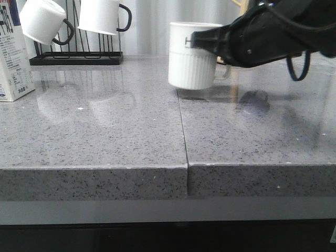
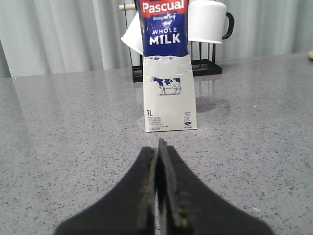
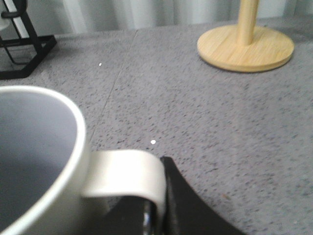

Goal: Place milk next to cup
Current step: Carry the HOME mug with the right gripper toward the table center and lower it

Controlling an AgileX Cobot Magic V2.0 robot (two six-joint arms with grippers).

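Note:
The cup (image 1: 191, 58) is a white ribbed mug held slightly tilted, just above the grey counter at the back centre. My right gripper (image 1: 211, 44) reaches in from the right and is shut on its squarish handle (image 3: 128, 172). In the right wrist view the gripper (image 3: 157, 200) pinches the handle, with the cup's rim (image 3: 73, 127) beside it. The milk (image 1: 12, 58) stands upright at the far left edge. In the left wrist view the carton (image 2: 167, 73) stands straight ahead of my left gripper (image 2: 159, 154), which is shut, empty and apart from it. The left gripper is out of the front view.
A black mug rack (image 1: 76, 56) with white black-handled mugs (image 1: 44, 20) stands at the back left, behind the milk (image 2: 210, 22). A round wooden stand (image 3: 244, 46) is at the back right. A seam (image 1: 182, 126) runs down the counter toward its front edge.

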